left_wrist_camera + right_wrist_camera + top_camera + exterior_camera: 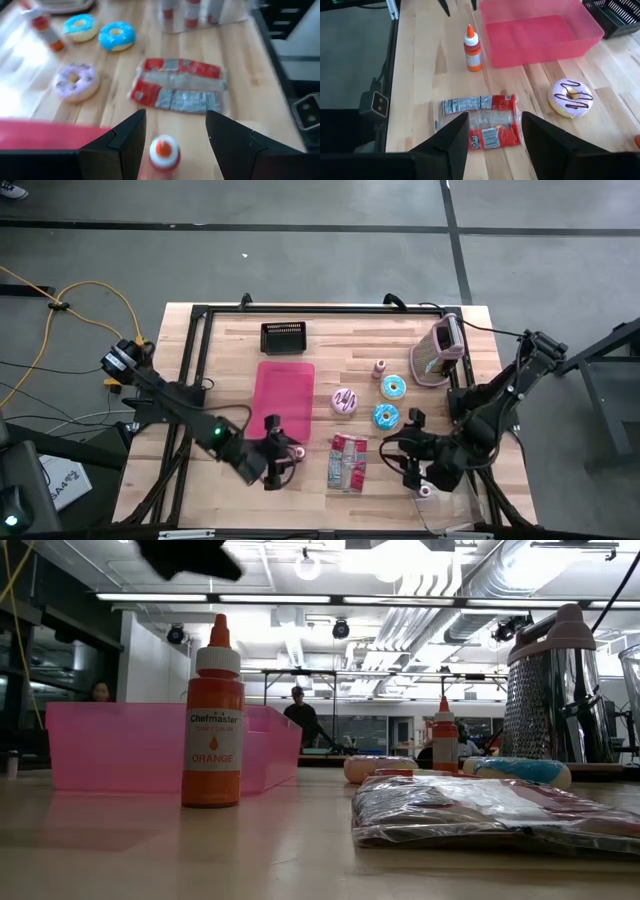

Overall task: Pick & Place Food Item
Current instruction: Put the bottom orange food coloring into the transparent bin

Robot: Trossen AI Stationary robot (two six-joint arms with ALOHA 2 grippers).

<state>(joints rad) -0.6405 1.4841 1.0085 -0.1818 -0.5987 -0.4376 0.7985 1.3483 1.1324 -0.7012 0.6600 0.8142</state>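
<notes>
A red-and-silver snack packet (348, 461) lies flat on the table's near middle. Beyond it lie a purple-iced donut (346, 401) and two blue-iced donuts (393, 387) (386, 416). An orange-capped bottle (297, 452) stands upright left of the packet. My left gripper (175, 117) hovers open over the bottle (164, 152), a finger on either side above it, apart from it. My right gripper (495, 117) hangs open above the table to the packet's right, with the packet (479, 122) showing past its fingers. A pink tray (285, 395) sits left of centre.
A black basket (283, 335) stands at the far edge. A metal grater (440, 350) stands at the far right, with a small bottle (380, 368) beside it. A clear container of bottles (200, 15) sits at the near right corner. People show in the room behind.
</notes>
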